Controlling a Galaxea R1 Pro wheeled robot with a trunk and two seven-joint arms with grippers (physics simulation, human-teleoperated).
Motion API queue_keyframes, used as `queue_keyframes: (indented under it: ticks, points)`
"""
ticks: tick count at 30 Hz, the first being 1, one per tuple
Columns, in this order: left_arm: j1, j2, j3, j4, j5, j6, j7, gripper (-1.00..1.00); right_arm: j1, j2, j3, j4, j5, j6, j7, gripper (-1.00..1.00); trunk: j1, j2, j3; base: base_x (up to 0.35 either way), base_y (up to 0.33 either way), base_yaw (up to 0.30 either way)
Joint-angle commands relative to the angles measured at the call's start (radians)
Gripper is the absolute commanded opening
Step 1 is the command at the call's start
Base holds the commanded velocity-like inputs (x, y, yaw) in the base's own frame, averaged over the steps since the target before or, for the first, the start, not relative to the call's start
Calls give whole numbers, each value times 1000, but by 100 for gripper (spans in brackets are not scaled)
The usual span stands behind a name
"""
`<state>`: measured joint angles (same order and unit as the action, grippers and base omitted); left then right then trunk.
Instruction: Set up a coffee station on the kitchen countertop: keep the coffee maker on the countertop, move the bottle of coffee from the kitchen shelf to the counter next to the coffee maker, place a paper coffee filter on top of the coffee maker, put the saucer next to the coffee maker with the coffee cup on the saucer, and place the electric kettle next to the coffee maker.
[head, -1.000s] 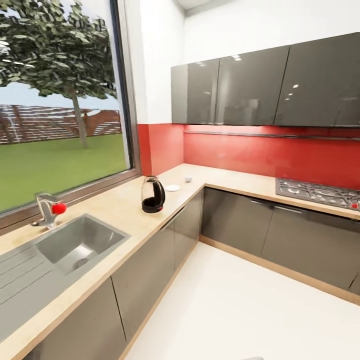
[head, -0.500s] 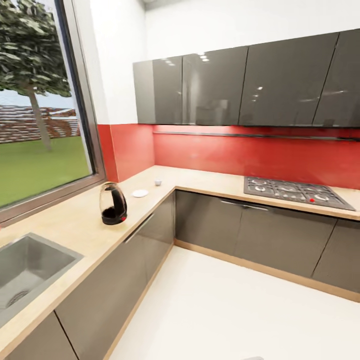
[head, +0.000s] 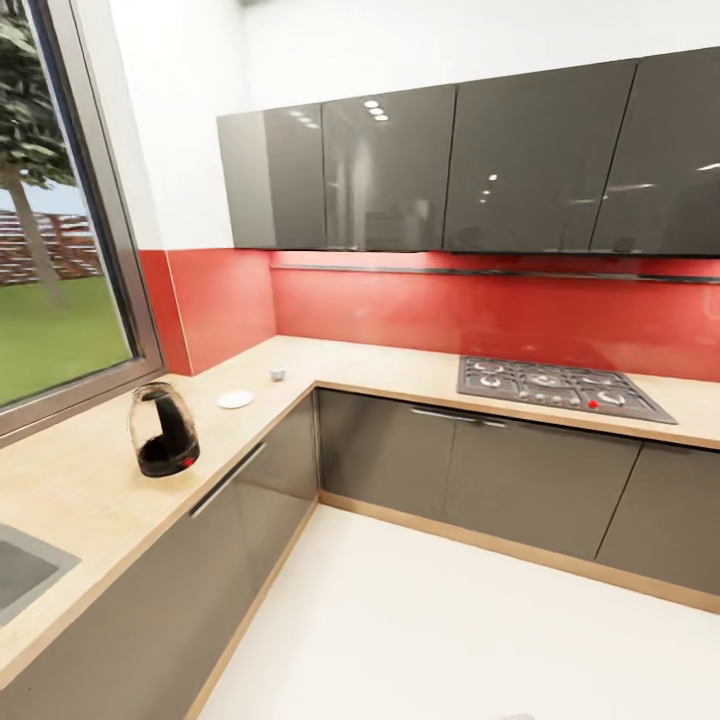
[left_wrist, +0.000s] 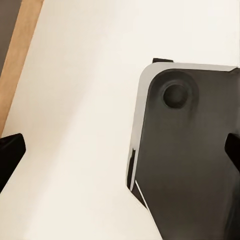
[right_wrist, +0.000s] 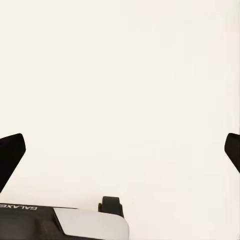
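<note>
On the kitchen countertop (head: 90, 470), electric kettle (head: 163, 430), saucer (head: 235, 399), coffee cup (head: 277, 373)

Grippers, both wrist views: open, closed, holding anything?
Left gripper: open, fingers wide apart, holding nothing.
Right gripper: open, fingers wide apart, holding nothing.

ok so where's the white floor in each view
Head view: the white floor covers the lower right, below the grey cabinet fronts.
Left wrist view: the floor is the pale area beside a dark robot part.
Right wrist view: the floor is the wide pale expanse.
Shared landmark: the wood plinth strip under the cabinets, also in the left wrist view.
</note>
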<state>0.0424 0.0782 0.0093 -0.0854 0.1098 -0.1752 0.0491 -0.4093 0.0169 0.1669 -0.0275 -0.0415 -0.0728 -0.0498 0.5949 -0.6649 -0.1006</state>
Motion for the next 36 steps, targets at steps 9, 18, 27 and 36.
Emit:
queue_keyframes:
  ticks: [9,18,27,36]
  points:
    - [1,0,0,-2,8,-1,0,100,1,-8,9,1,-4,-4,-3,100,1,-1,-1,281,-195,-1]
    - [1,2,2,-1,9,-1,0,100,1,-6,9,1,-5,-4,-5,100,1,-1,-1,281,-195,0]
    - [1,3,2,0,8,-2,0,100,1,-4,9,0,-6,-4,-5,100,1,-1,-1,290,-177,0]
    - [1,-1,-3,0,8,-2,0,100,1,-2,10,0,-6,-4,-5,100,1,-1,-1,292,-170,0]
